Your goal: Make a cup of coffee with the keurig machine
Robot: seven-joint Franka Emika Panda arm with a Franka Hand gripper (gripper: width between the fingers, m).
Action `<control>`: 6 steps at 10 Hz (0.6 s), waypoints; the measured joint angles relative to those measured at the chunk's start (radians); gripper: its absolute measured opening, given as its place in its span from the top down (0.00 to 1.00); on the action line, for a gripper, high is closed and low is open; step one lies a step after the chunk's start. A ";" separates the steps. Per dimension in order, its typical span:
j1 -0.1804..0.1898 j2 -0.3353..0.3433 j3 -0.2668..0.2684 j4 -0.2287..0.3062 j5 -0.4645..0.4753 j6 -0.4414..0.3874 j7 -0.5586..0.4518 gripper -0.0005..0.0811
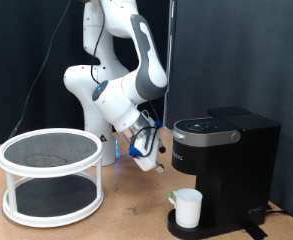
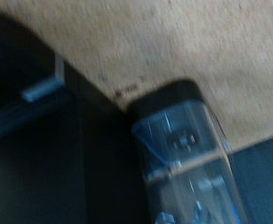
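The keurig machine (image 1: 226,150) stands at the exterior view's right, black and boxy, with its lid down. The white cup (image 1: 188,207) sits on its round drip base, under the spout, with the handle towards the exterior view's left. My gripper (image 1: 149,155) hangs tilted just left of the machine's top, close to its side and above the table. Nothing shows between its fingers. The wrist view is blurred. It shows a black body (image 2: 43,140), a clear bluish plastic part (image 2: 183,159) and the wooden table (image 2: 173,47).
A white round two-tier rack (image 1: 51,175) with dark mesh shelves stands at the exterior view's left. The wooden table (image 1: 126,215) runs between the rack and the machine. A black curtain hangs behind.
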 joint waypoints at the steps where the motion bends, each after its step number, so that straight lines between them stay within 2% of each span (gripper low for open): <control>1: 0.000 -0.044 -0.012 -0.008 0.013 -0.045 -0.015 0.09; 3: 0.000 -0.131 -0.034 -0.018 0.030 -0.109 -0.021 0.09; 6: 0.000 -0.246 -0.082 -0.018 0.004 -0.246 0.028 0.09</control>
